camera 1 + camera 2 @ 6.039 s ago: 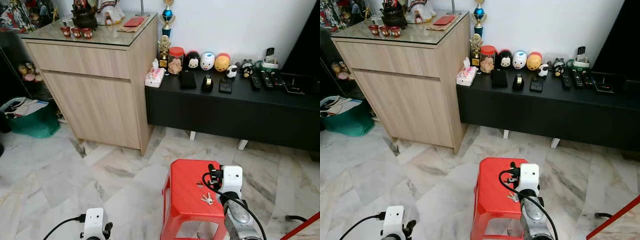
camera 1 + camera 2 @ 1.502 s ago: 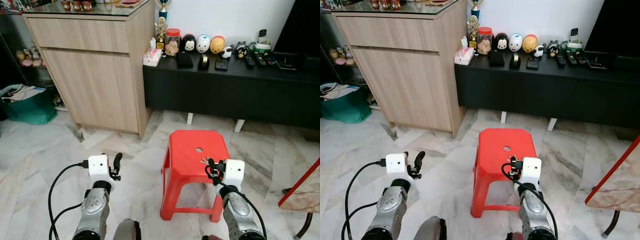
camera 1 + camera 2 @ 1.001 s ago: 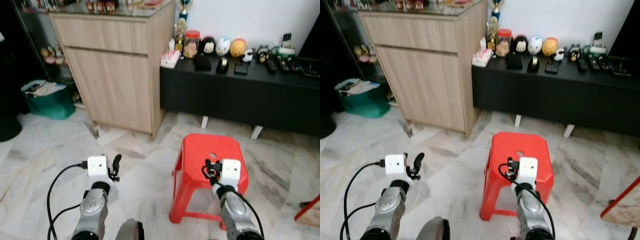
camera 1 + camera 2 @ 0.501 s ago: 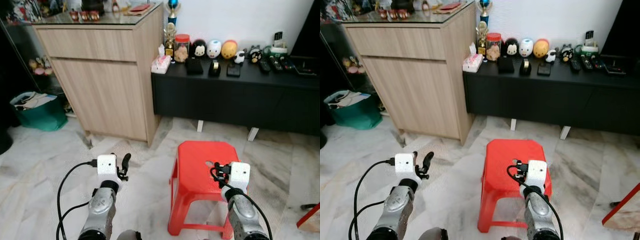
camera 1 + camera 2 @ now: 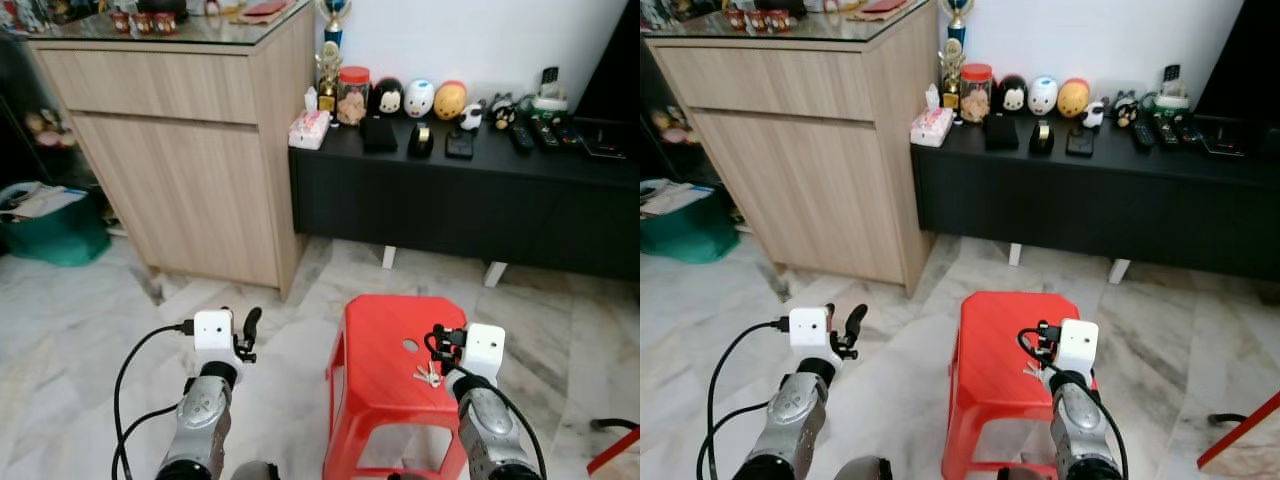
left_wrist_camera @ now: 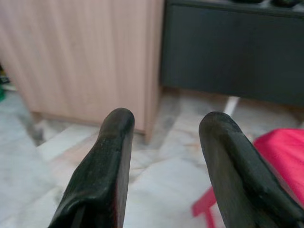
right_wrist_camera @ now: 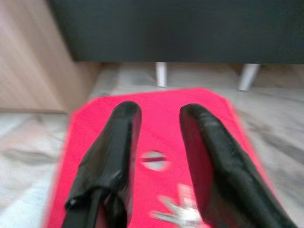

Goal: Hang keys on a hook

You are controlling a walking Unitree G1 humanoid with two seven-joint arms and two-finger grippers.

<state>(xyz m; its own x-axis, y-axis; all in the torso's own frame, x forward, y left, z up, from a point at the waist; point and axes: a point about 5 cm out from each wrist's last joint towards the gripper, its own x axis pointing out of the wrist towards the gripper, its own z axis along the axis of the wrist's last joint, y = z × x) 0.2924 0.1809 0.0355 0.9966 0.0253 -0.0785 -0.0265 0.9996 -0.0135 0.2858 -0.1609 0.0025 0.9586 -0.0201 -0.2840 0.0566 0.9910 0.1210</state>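
Note:
A small bunch of silver keys [image 5: 428, 376] lies on the seat of a red plastic stool [image 5: 380, 390], close to the seat's round hole [image 5: 410, 345]. My right gripper [image 5: 441, 341] hovers just above the stool's right side, open and holding nothing. In the right wrist view the keys [image 7: 183, 214] lie blurred on the red seat, low between the two spread fingers [image 7: 116, 142]. My left gripper [image 5: 249, 326] is held out over the marble floor left of the stool, open with nothing in it; its fingers [image 6: 111, 156] point toward the cabinet.
A light wood cabinet [image 5: 190, 150] stands at the back left. A low black console [image 5: 460, 200] with figurines, a jar and remotes runs along the wall behind the stool. A green bag [image 5: 50, 225] sits far left. Open marble floor [image 5: 90, 340] lies left of the stool.
The camera has swung and come closer to the stool. The keys now show on the seat beside my right gripper. Both arms have changed pose.

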